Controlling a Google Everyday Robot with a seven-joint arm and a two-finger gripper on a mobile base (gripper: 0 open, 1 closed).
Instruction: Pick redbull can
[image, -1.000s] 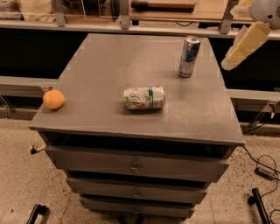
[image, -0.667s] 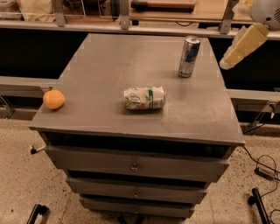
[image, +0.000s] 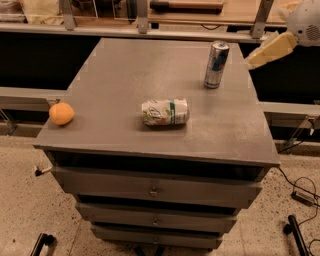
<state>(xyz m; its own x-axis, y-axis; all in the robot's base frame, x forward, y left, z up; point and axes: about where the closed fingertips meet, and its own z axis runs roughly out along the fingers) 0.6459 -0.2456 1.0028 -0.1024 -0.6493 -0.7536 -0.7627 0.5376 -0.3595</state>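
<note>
Grey drawers (image: 155, 187) carry the flat surface (image: 125, 75), which stands on a speckled floor with a long bench (image: 200, 22) behind it. The redbull can (image: 216, 65) stands upright near the far right corner of the surface. A wider white can (image: 165, 112) with a green band lies on its side near the middle, well apart from the redbull can and closer to the front edge. An orange (image: 61, 113) sits at the front left corner, far from both cans. Nothing stands between the redbull can and the hand (image: 254, 58), which hangs off the right edge of the surface, just beside the can's upper part and not touching it. The hand is open. Compared with a second ago, the hand lies flatter and its tip has come a little closer to the redbull can. Both cans and the orange lie where they were.
</note>
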